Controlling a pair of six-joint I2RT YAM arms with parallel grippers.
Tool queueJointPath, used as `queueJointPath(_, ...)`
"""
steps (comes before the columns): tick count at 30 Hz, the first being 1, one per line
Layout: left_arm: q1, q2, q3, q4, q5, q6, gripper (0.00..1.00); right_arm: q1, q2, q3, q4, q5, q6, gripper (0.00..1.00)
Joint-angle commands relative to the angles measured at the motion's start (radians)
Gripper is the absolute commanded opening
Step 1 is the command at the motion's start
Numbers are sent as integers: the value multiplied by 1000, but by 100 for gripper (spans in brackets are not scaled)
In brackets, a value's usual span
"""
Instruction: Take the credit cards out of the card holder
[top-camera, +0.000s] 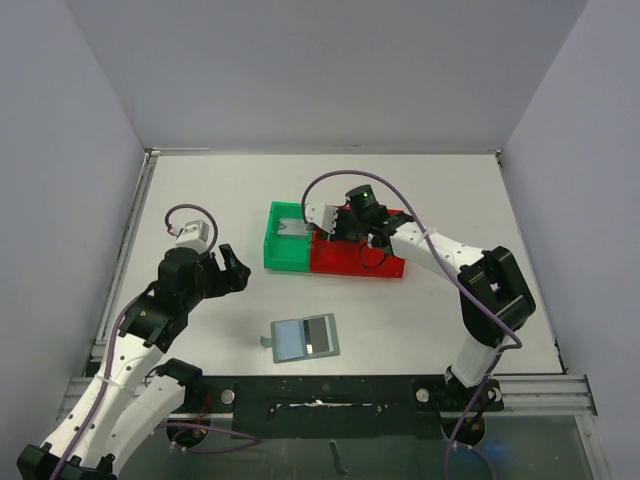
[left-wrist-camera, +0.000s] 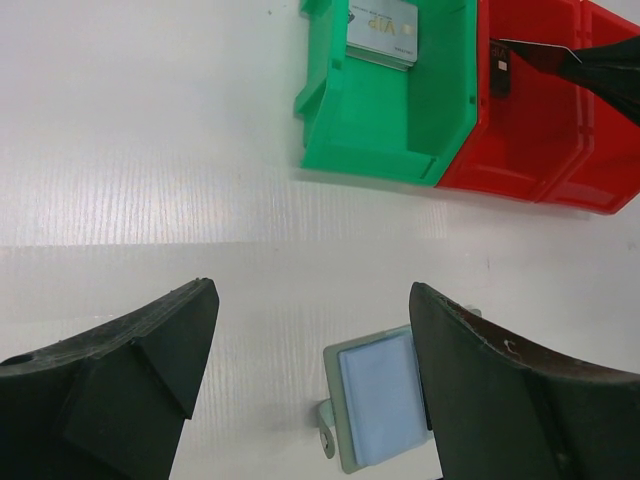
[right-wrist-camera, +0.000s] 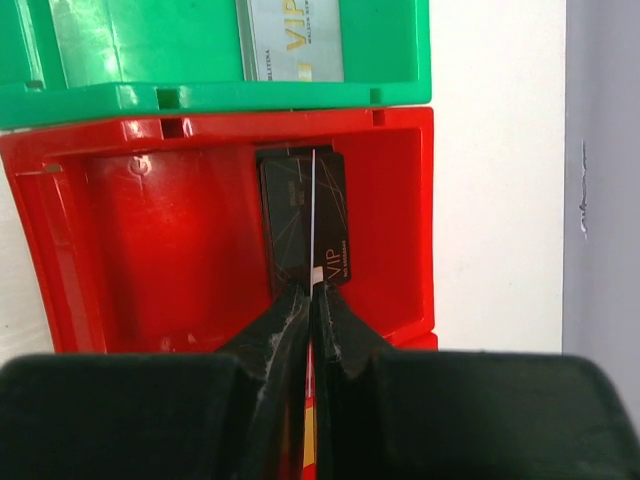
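The card holder (top-camera: 305, 338) lies open on the table, a pale blue panel on the left, a darker grey panel on the right, and a small strap tab on its left edge. It also shows in the left wrist view (left-wrist-camera: 385, 400). My left gripper (left-wrist-camera: 312, 295) is open and empty, above the table just left of the holder. My right gripper (right-wrist-camera: 313, 290) is shut on a thin card (right-wrist-camera: 313, 215) seen edge-on, held over the red bin (right-wrist-camera: 190, 230). A black VIP card (right-wrist-camera: 290, 215) lies in that bin below it. A silver VIP card (right-wrist-camera: 295, 40) lies in the green bin (right-wrist-camera: 140, 100).
The green bin (top-camera: 288, 240) and red bin (top-camera: 372, 262) stand side by side at the table's middle, beyond the holder. Grey walls enclose the table at the back and both sides. A metal rail runs along the near edge.
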Motion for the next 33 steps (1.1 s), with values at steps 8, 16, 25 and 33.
queueJointPath(8, 9, 10, 11, 60, 36, 23, 78, -17, 26, 53, -25, 30, -62, 0)
queueJointPath(16, 10, 18, 11, 52, 27, 22, 78, -12, 140, 167, -3, 136, -22, 5)
queueJointPath(25, 11, 12, 11, 50, 22, 19, 78, -1, 221, 211, 11, 170, -31, 8)
queueJointPath(33, 11, 23, 11, 53, 38, 19, 78, 17, 271, 209, 23, 225, -89, 10)
